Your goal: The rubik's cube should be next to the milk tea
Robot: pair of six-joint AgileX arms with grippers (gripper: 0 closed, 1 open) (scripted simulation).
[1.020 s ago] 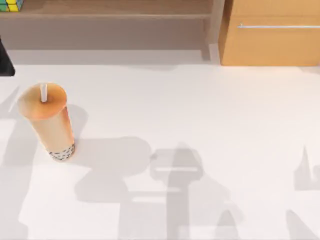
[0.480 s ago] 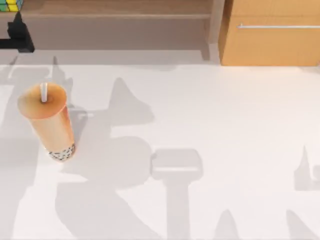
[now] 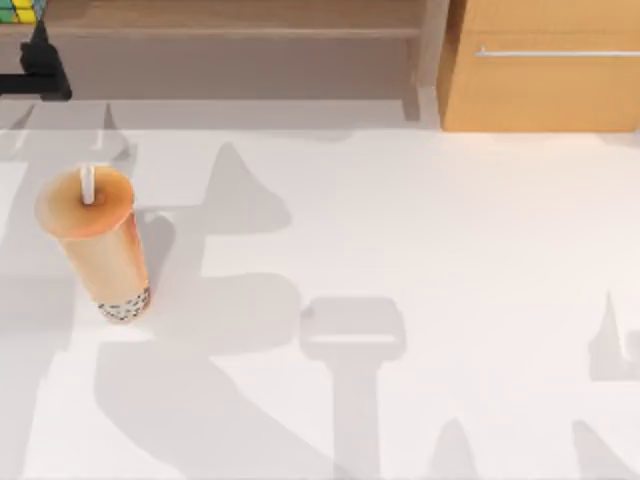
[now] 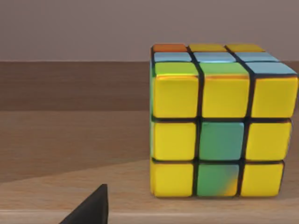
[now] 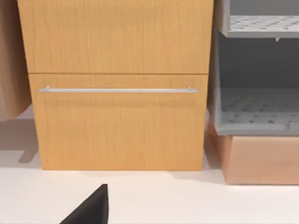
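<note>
Up in the frame's upper left, the rubik's cube (image 3: 22,10) sits just beyond the left gripper (image 3: 40,62), whose finger spread I cannot tell, probably aimed straight at it; milk tea (image 3: 95,240) stands on the worktop (image 3: 420,250) below.

The cube (image 4: 219,121) sits on a wooden shelf (image 4: 74,140), near its front edge, mostly yellow face toward the camera.

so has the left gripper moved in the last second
Yes. In the top view the left gripper has gone from the left edge up toward the rubik's cube on the shelf.
</note>
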